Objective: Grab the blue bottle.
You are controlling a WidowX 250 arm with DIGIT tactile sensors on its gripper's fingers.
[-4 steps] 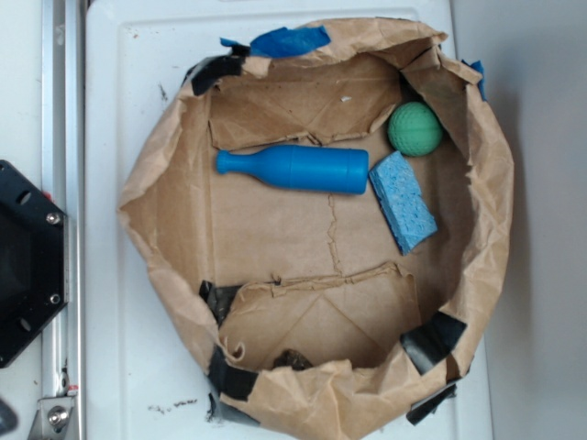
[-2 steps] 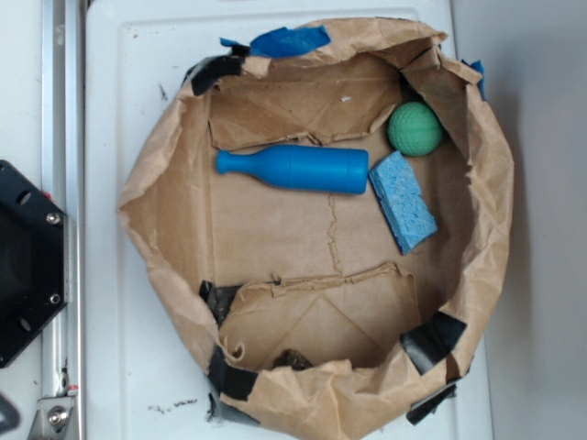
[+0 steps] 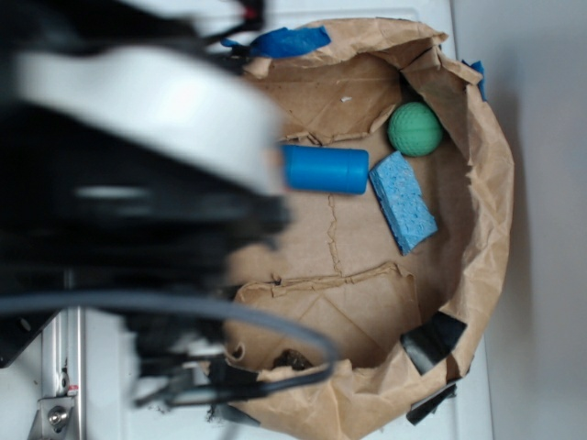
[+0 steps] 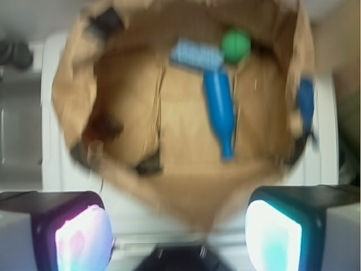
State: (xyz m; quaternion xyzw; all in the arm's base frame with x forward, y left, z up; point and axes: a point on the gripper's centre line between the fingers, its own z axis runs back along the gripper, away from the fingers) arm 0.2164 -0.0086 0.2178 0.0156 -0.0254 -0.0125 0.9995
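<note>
The blue bottle (image 3: 326,170) lies on its side on the floor of a brown paper bag (image 3: 491,174); my blurred arm (image 3: 138,119) hides its neck and half its body. In the wrist view the whole blue bottle (image 4: 220,110) shows, neck pointing toward the camera, far ahead of my gripper (image 4: 177,237). The gripper stands open, its two fingers (image 4: 84,237) wide apart with nothing between them, above the bag's left half.
A light blue sponge (image 3: 402,202) lies touching the bottle's base, and a green ball (image 3: 415,128) sits beyond it by the bag wall. Blue tape (image 3: 289,40) and black tape (image 3: 431,339) patch the bag's rim. A metal rail (image 3: 57,403) runs along the left.
My arm has swung into the exterior view from the left and now covers the bag's left half and the bottle's neck. The bottle, sponge and ball have not moved.
</note>
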